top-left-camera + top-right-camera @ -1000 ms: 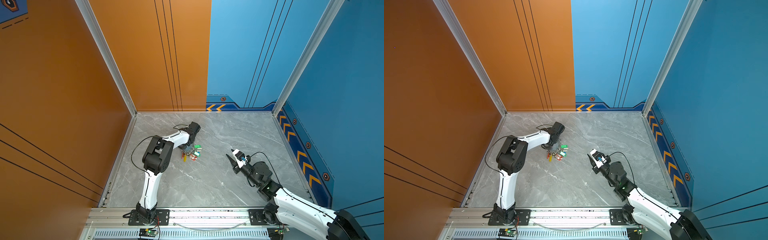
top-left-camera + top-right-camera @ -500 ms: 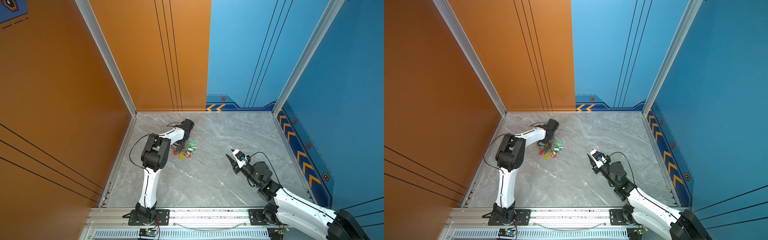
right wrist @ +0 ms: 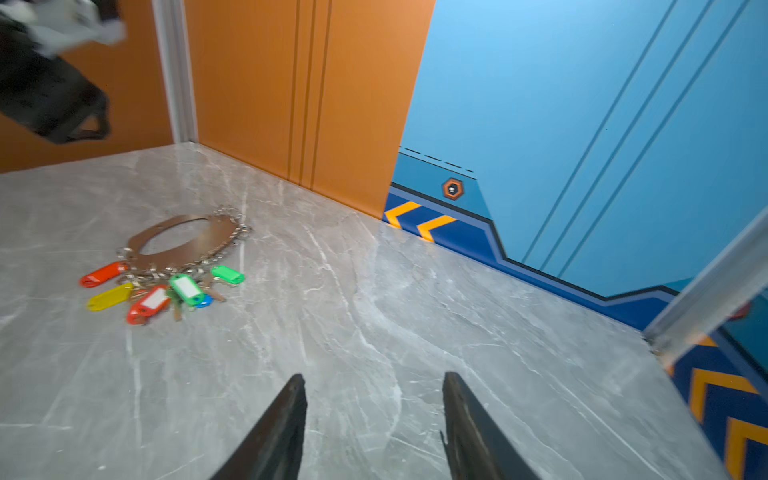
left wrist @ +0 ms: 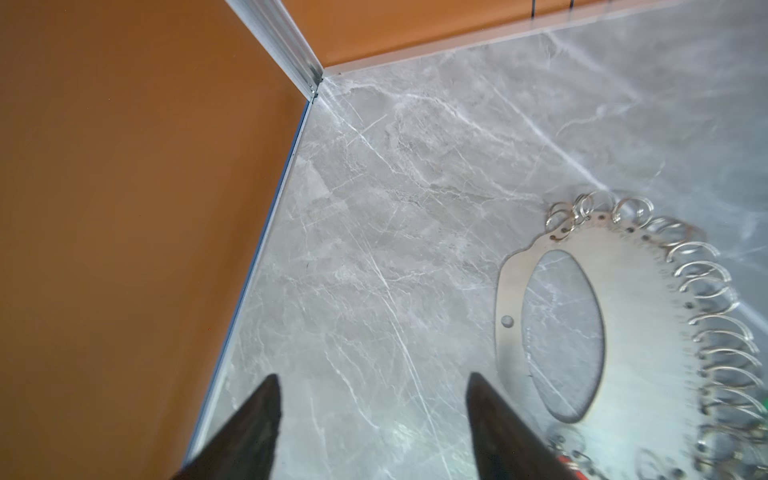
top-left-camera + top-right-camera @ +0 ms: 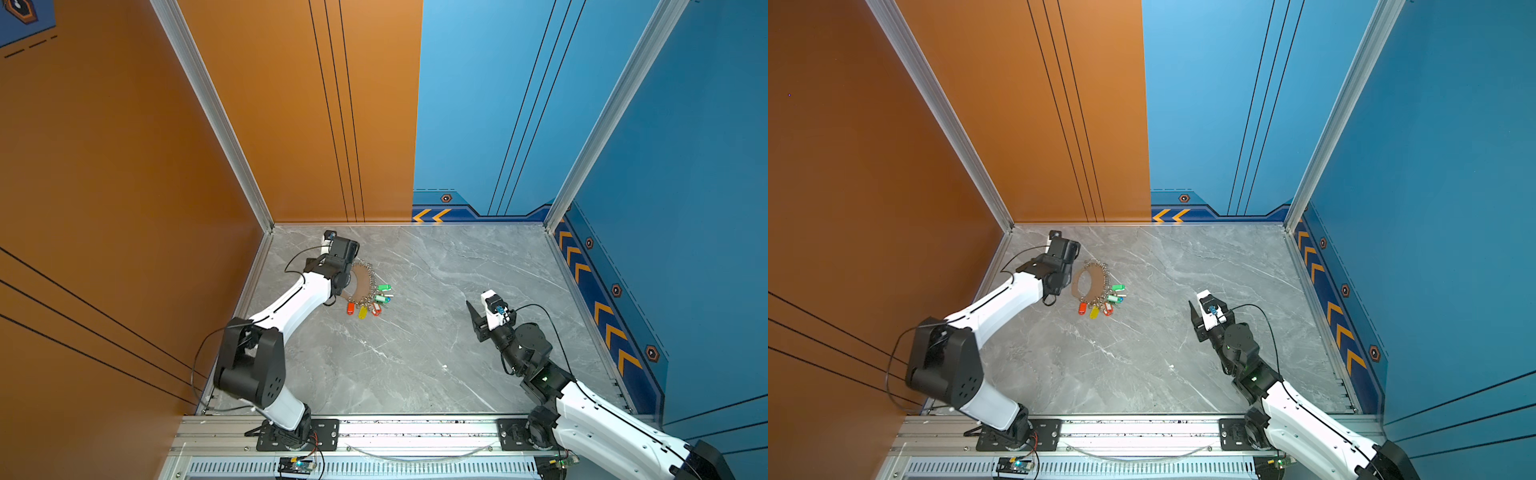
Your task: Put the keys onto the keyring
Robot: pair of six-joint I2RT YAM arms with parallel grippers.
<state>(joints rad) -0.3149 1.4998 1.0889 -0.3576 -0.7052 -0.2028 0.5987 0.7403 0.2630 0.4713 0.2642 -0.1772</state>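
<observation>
— Tan metal for the keyring [image 3: 224, 232], flat on the grey marble tabletop [image 3: 415, 332], near the corner of the orange walls. Any guess at progress?

— Looks close to finished, maybe finished. All the keys [image 3: 185, 287] bunched at one end of the plate, against its silver split rings: two green tags, two reddish, one yellow, one blue. No loose key anywhere else on the marble in both top views.

— And the arms?

— Both empty-handed. On the wall side, left gripper [image 4: 372, 378] with fingers wide apart over bare marble, just beside the plate, touching nothing. Well away from the bunch, right gripper [image 3: 374, 376] with fingers also apart, pointing roughly toward it.

— Anything left to do, then?

— Possibly nothing beyond pulling back, but hard to swear to. Cannot tell whether every key truly hangs from a ring or merely lies against one: shanks and rings overlapping in a tangle, too small to sort out from above.

— What else out of sight?

— Blue tag mostly buried under a green one. In a top view, part of the keyring [image 5: 360, 282] covered by the left arm's wrist, and the left fingers hidden beneath it too. In the left wrist view, the bunch cut off at the edge, only slivers of red and green showing, and blurred at that.
</observation>
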